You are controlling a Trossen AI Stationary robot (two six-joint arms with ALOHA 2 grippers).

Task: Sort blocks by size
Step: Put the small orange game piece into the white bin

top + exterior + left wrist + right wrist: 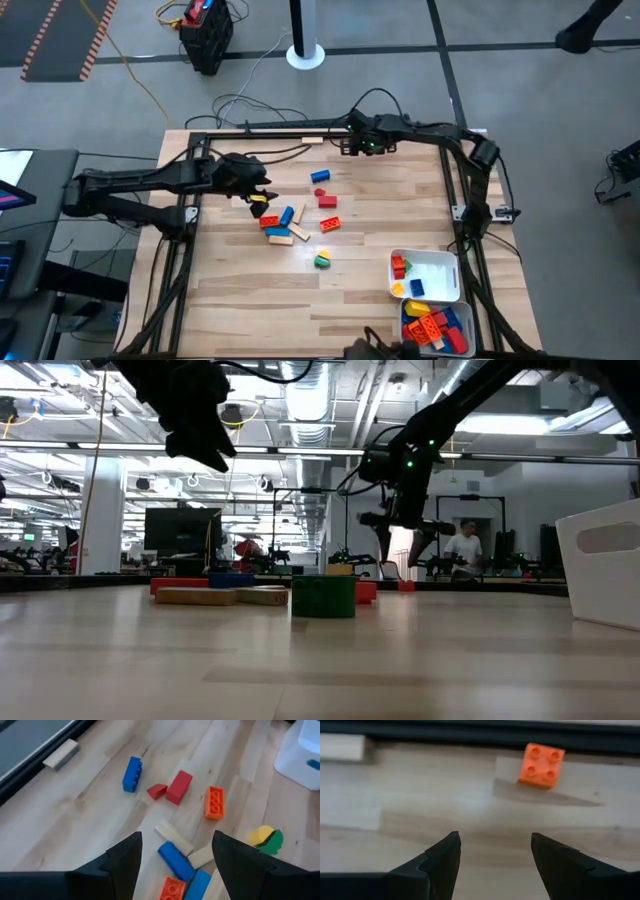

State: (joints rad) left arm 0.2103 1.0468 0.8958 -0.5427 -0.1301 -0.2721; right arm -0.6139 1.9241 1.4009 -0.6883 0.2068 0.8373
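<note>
Loose blocks lie mid-table: a blue one [319, 176], a red one [326, 200], an orange one [329, 224], a mixed cluster [280, 225] and a green-and-yellow pair [322, 260]. My left gripper [256, 192] hovers open above the cluster's left side; its wrist view shows the blue block [132, 773], the red block [178, 786] and the orange block [214, 802] ahead, with nothing between the fingers [125, 860]. My right gripper [362, 143] is open over the table's far edge, near an orange square block [541, 765] and a tan wooden block [340, 747].
Two white trays stand at the near right, one [440, 262] with a few blocks and one [405, 318] filled with several. A yellow marking shows on my left gripper. The dark frame rail [290, 127] runs along the far edge. Bare wood spreads across the near left.
</note>
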